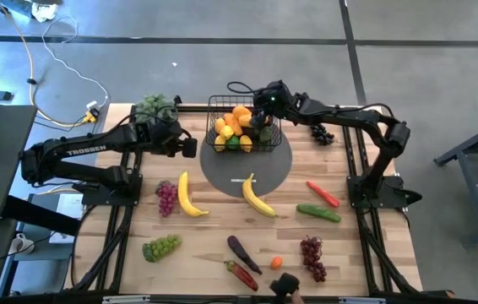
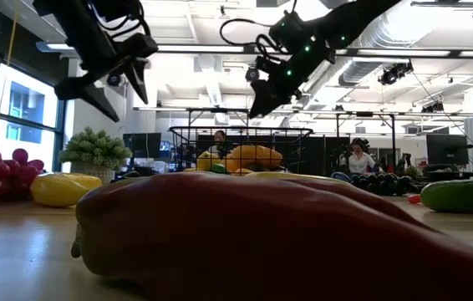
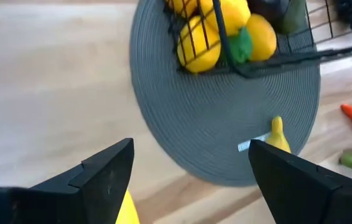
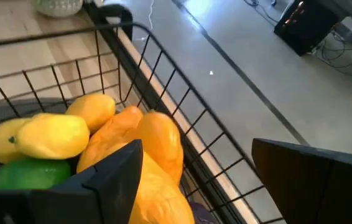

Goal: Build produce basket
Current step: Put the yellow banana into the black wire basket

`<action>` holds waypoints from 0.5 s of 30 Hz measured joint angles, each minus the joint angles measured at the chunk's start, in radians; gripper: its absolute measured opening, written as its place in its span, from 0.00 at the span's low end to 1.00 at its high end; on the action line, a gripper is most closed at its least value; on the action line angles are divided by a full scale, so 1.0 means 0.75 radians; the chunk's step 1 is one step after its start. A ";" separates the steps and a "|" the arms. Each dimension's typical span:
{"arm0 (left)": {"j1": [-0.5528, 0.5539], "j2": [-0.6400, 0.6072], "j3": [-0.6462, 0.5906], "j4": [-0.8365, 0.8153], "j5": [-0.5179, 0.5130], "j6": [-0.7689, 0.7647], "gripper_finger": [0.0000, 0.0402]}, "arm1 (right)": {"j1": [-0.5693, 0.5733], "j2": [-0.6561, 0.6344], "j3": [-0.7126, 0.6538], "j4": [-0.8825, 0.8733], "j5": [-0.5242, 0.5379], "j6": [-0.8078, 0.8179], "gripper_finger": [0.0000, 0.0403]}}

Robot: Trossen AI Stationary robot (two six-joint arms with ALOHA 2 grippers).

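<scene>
High view: basket [image 1: 243, 127] sits on the far part of the round mat [image 1: 247, 167], already holding lemons and mangoes. Right end effector [image 1: 264, 114] hangs over the basket's right side, empty. Left end effector [image 1: 187, 145] hovers just left of the mat, also empty. Two bananas [image 1: 190, 196], grapes, cucumber, peppers and eggplant lie loose on the counter [image 1: 357, 253].

Low view: both end effectors are up off the counter, jaws spread; the right one is just above the basket rim. Risk: a fingertip catches the wire when it moves sideways and drags or tips the basket.

Left wrist view: fingers [image 3: 104, 171] wide apart, nothing between them, mat edge and one banana tip ahead. Risk: going for the banana lying on the mat edge could shove the mat and shift the basket.

Right wrist view: open fingers [image 4: 111, 174] directly over the mangoes [image 4: 154, 146]. The pile stays below the basket rim.
</scene>
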 joint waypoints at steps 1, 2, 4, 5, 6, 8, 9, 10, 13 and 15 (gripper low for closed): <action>-0.015 0.000 0.000 -0.011 0.000 -0.019 0.76 | 0.003 -0.010 0.000 -0.004 0.005 0.013 0.70; -0.031 0.000 0.000 -0.027 0.000 -0.039 0.76 | 0.005 -0.020 0.000 -0.008 0.018 0.030 0.70; -0.065 0.000 0.000 -0.058 -0.001 -0.085 0.76 | 0.013 -0.039 0.000 -0.035 0.032 0.054 0.70; -0.085 0.000 0.000 -0.072 -0.001 -0.108 0.76 | 0.018 -0.048 0.000 -0.053 0.035 0.057 0.70; -0.105 0.000 0.000 -0.088 -0.001 -0.132 0.76 | 0.024 -0.057 0.000 -0.081 0.035 0.056 0.70; -0.149 0.000 0.000 -0.120 -0.001 -0.174 0.76 | 0.044 -0.076 0.000 -0.138 0.035 0.061 0.70; -0.171 0.000 0.000 -0.136 -0.001 -0.186 0.76 | 0.056 -0.083 0.000 -0.164 0.035 0.071 0.70; -0.193 0.000 0.000 -0.151 -0.001 -0.197 0.76 | 0.067 -0.092 0.000 -0.191 0.034 0.096 0.70; -0.262 0.000 0.000 -0.189 -0.003 -0.252 0.76 | 0.104 -0.105 0.000 -0.262 0.034 0.187 0.70; -0.307 0.000 0.000 -0.192 -0.012 -0.308 0.76 | 0.136 -0.114 0.000 -0.321 0.034 0.245 0.70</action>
